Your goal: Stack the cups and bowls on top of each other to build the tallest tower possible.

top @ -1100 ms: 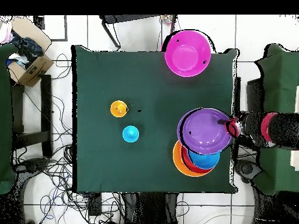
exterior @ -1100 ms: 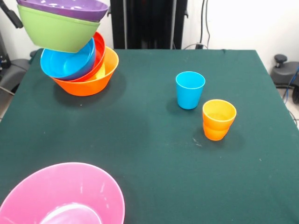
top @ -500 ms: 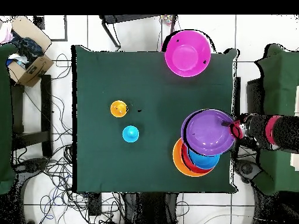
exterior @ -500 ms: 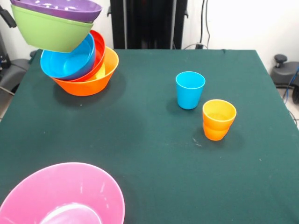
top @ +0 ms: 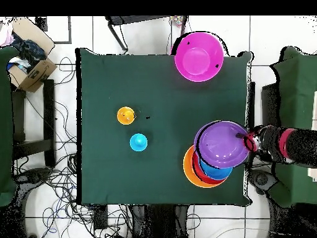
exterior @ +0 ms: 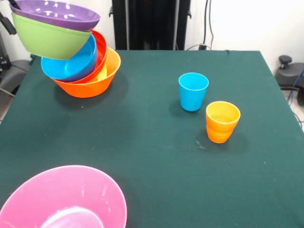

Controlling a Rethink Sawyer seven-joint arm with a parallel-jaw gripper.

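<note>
Now jaws (top: 249, 140), clamped on the purple bowl (exterior: 56, 13) rim nested in green bowl (exterior: 50, 40), should centre over the tower (exterior: 85, 69) before lowering.

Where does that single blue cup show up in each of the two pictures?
Front view: the blue cup stands right of centre, just up-left of the orange cups.
Overhead view: it sits left of centre, just below them.
Shared landmark: the pink bowl standing alone.
</note>
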